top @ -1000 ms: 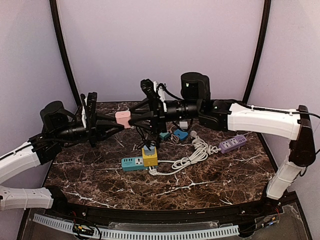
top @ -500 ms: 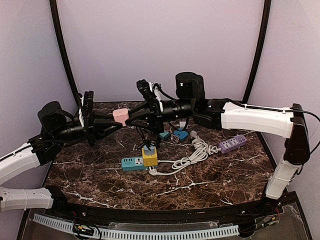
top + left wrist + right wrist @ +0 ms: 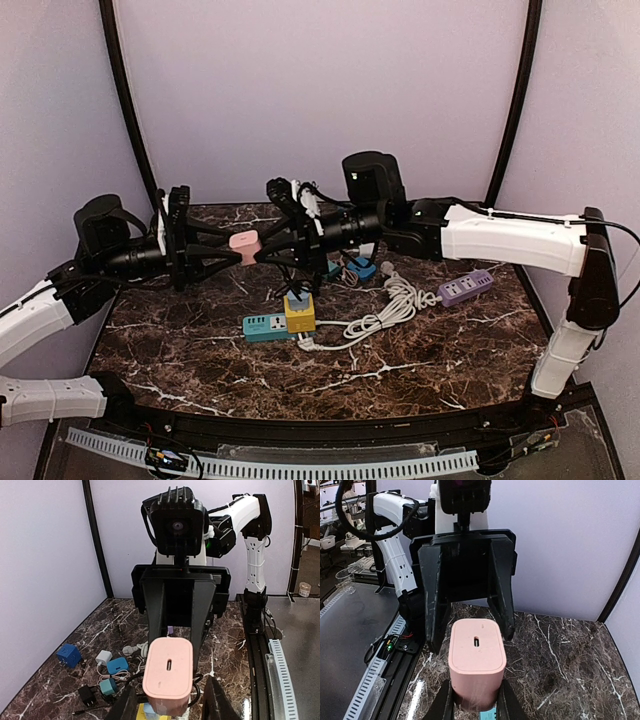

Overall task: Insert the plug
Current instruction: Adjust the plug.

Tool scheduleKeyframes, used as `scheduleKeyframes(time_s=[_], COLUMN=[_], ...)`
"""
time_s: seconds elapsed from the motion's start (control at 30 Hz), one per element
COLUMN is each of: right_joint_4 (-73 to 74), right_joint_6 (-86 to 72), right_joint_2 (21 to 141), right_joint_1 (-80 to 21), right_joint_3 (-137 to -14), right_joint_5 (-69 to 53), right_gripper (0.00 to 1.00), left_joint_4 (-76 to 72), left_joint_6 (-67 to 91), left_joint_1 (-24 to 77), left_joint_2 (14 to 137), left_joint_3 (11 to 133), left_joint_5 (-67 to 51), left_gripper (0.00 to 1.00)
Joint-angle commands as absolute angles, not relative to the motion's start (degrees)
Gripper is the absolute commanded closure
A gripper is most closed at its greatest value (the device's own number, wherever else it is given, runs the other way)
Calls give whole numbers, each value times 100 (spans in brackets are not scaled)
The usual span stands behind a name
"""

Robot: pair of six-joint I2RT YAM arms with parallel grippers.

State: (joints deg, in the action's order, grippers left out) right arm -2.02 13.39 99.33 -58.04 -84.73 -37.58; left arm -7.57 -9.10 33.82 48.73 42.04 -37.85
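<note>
Above the counter (image 3: 420, 370), mid-air between both arms, the pink adapter (image 3: 245, 241) hung. Your right claw (image 3: 475, 702) was clamped on its sides. Your left claw (image 3: 171, 703) stood apart, jaws flanking the adapter without touching it. Judged step: hand-over to the left arm, insertion not begun. Next: close the left claw on the adapter, open the right claw and draw the right arm clear, then lower the adapter squarely onto a free socket of the power strip (image 3: 280, 322). Prongs not visible.
</note>
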Motion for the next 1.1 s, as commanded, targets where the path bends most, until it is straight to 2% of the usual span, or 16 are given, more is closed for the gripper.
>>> scheduleKeyframes(time_s=[0.0, 0.23, 0.3, 0.37, 0.4, 0.47, 0.5, 0.53, 0.57, 0.6, 0.7, 0.8, 1.07], right_joint_4=[-159, -159, -143, -134, -132, -108, -98, -85, -84, -96, -148, -235, -211], right_joint_6=[1534, 1550, 1556, 1556, 1560, 1553, 1536, 1529, 1533, 1548, 1517, 1375, 1206], right_joint_2=[9911, 9981, 10021, 10056, 10061, 10067, 10048, 10010, 9949, 9865, 9527, 9243, 8832], right_joint_1=[-5878, -5954, -5967, -5976, -5972, -5972, -5974, -5972, -5964, -5958, -5886, -5694, -5323], right_joint_3=[-8607, -8710, -8741, -8754, -8749, -8747, -8727, -8690, -8622, -8528, -8209, -7916, -7349], right_joint_5=[-3714, -3759, -3785, -3780, -3775, -3730, -3670, -3580, -3467, -3383, -3089, -3005, -2956], right_gripper=[100, 100, 100, 100, 100, 100, 94, 82, 64, 51, 30, 22, 18], left_joint_4=[-554, -726, -810, -854, -853, -750, -687, -530, -428, -234, -90, -535, -2658], left_joint_6=[-1136, -1032, -1017, -1036, -1054, -1125, -1187, -1268, -1319, -1442, -1467, -1315, -1310], left_joint_1=[3348, 3357, 3353, 3357, 3357, 3351, 3345, 3341, 3307, 3280, 2880, 2578, 2531], left_joint_2=[4863, 4977, 4987, 4988, 4980, 4957, 4948, 4924, 4905, 4896, 4913, 5086, 6043], left_joint_3=[4312, 4219, 4205, 4202, 4195, 4185, 4184, 4184, 4175, 4126, 3805, 3254, 2202], left_joint_5=[-4007, -4002, -3980, -4003, -4044, -4034, -4008, -3951, -3881, -3844, -3667, -3908, -4194], left_gripper=[72, 71, 74, 83, 93, 99, 99, 99, 99, 99, 99, 99, 99])
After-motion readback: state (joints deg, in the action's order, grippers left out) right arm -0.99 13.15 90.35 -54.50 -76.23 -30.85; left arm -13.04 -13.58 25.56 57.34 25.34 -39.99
